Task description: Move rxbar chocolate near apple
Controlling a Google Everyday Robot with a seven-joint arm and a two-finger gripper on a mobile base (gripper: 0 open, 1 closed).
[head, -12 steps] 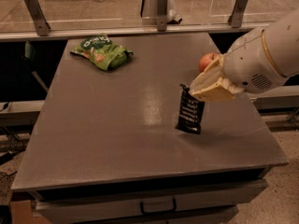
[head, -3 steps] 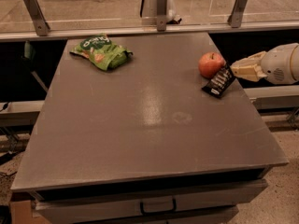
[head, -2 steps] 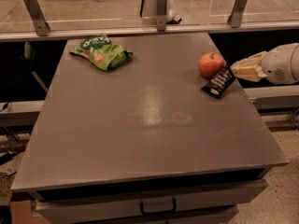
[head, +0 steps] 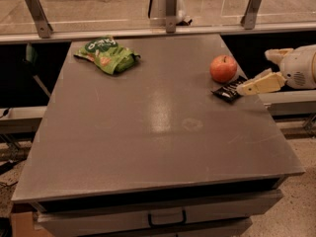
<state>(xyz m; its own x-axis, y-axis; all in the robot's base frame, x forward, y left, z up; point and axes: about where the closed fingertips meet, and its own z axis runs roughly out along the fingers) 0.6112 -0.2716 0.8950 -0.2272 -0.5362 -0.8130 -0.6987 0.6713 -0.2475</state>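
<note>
The rxbar chocolate (head: 228,90), a black bar with white lettering, lies flat on the grey table (head: 148,132) near its right edge. The red-orange apple (head: 223,68) stands just behind it, almost touching. My gripper (head: 254,72) is at the right edge of the table, to the right of both. It is open and holds nothing. Its lower finger (head: 259,85) points at the bar's right end, with its tip at or just off the wrapper.
A green snack bag (head: 107,55) lies at the table's back left. A rail with metal posts (head: 168,4) runs behind the table. Drawers (head: 163,216) sit under the front edge.
Four seconds ago my gripper held the bar upright over the middle of the table. Now the bar lies by the apple, and the gripper has opened and let go.
</note>
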